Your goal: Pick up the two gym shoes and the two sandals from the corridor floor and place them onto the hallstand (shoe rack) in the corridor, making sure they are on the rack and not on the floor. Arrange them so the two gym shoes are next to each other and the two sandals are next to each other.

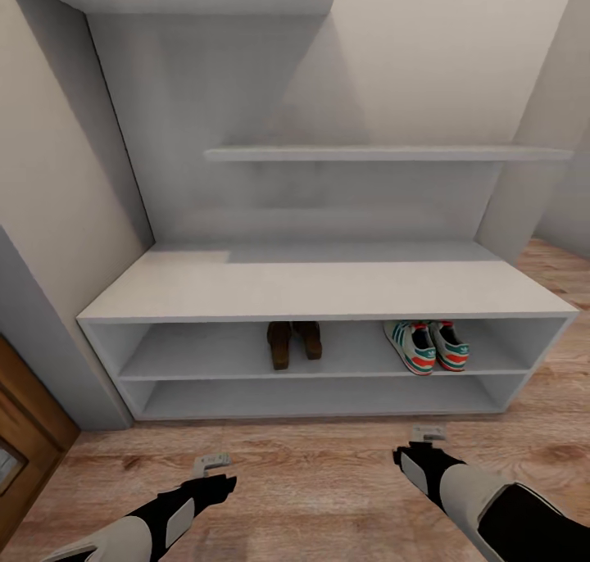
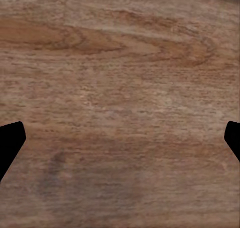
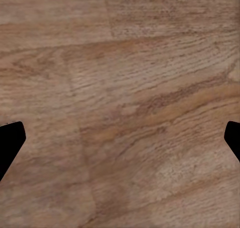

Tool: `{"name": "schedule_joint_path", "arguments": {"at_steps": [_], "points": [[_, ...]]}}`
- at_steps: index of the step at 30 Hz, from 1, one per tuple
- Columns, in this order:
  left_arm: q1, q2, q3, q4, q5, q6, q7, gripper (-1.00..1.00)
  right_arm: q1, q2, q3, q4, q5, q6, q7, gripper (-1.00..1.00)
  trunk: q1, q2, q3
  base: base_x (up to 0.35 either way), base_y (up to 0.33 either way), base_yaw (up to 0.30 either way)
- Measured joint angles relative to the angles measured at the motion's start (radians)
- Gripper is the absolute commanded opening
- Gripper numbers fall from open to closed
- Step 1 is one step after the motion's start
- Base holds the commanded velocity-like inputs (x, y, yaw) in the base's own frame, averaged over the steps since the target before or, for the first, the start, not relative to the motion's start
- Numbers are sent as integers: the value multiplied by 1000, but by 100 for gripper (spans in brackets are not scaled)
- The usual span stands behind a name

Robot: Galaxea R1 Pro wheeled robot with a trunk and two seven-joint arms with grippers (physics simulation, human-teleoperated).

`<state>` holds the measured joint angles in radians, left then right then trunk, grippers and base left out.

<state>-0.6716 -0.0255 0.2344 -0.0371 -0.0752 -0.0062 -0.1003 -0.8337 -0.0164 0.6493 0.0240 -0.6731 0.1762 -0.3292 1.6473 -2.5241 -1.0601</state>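
Right now you are facing the hallstand point(image 1: 328, 287) square on, with its low bench top bare and a floating shelf point(image 1: 385, 153) above it on the back panel. Both pairs sit in the upper of the two long open compartments. The two sandals point(image 1: 293, 342) stand side by side just left of the middle, touching or nearly so, their brown shapes deep in shadow, so which way they point is hard to judge from your head view. The two gym shoes point(image 1: 426, 346) sit together toward the right end of that same shelf, white with teal stripes and red-orange at the near ends, well apart from the sandals. The lower compartment sits beneath them. Your arms hang low in front of the unit over the corridor floor point(image 1: 311, 480): the left gripper point(image 1: 212, 464) at the lower left, the right gripper point(image 1: 428, 434) at the lower right, both clear of the rack. In each wrist view you see only plank grain between two dark fingertips, the left fingers point(image 2: 11, 140) and the right fingers point(image 3: 11, 140) at opposite edges, so both sets of jaws are spread wide and hold nothing.
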Motion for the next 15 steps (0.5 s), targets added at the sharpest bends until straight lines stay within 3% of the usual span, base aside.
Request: {"name": "schedule_joint_path", "arguments": {"at_steps": [15], "points": [[0, 1, 1, 0, 1, -10, 0, 100, 69, -5, 1, 24, 0, -92, -4, 100, 0, 0, 0, 0, 0, 0]]}}
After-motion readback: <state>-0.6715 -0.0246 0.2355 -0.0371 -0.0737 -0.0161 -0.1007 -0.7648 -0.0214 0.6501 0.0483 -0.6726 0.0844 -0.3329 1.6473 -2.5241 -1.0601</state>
